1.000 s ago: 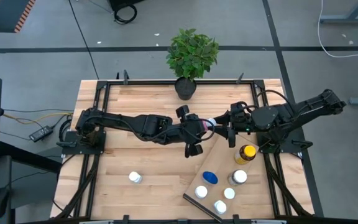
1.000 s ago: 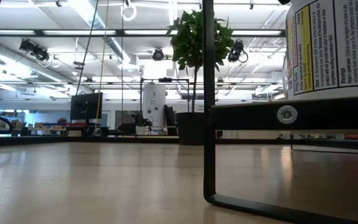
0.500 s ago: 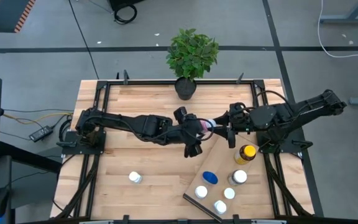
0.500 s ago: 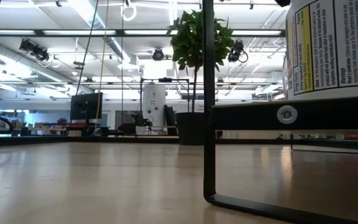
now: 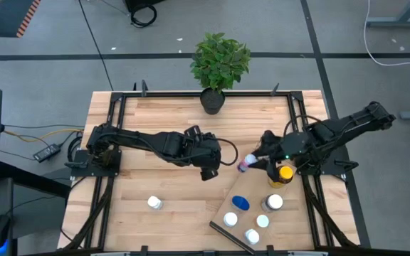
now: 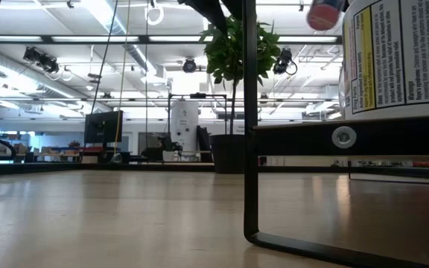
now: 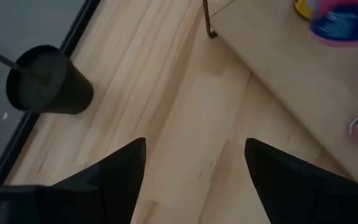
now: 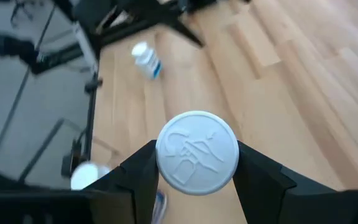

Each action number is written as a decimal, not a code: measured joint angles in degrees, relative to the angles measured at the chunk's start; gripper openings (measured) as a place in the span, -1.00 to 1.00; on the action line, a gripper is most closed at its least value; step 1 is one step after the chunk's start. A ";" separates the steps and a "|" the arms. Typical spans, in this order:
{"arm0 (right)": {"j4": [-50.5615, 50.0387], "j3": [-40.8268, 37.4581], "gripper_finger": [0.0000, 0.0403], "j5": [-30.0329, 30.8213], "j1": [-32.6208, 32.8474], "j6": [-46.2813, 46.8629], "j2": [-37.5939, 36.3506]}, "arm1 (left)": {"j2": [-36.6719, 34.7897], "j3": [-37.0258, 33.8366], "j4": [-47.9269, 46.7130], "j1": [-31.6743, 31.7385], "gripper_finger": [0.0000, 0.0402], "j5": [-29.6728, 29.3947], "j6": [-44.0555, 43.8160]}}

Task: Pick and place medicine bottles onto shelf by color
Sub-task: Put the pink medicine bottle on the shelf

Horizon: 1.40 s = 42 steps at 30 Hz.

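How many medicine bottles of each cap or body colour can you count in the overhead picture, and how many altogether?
White-capped bottles: 5
Blue-capped bottle: 1
Amber bottle with yellow cap: 1
Pink bottle, held in the right gripper: 1
Total: 8

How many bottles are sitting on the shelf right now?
5 on the shelf: amber bottle, blue-capped bottle, and white bottles at. A sixth at sits at its edge; others may be hidden.
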 joint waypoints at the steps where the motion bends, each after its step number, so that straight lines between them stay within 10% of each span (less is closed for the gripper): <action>1: -0.47 0.00 -0.09 -0.03 0.62 -0.78 0.30 | 0.00 0.00 0.27 0.01 0.40 0.00 -0.75; 19: -4.49 0.00 -0.09 -6.28 4.47 -12.70 17.57 | -0.02 -0.02 -0.55 -0.74 0.40 0.01 -6.02; 42: 7.63 -17.00 -0.08 -4.24 5.12 -6.58 10.08 | -0.07 -0.07 -2.87 -2.00 0.39 0.08 -12.43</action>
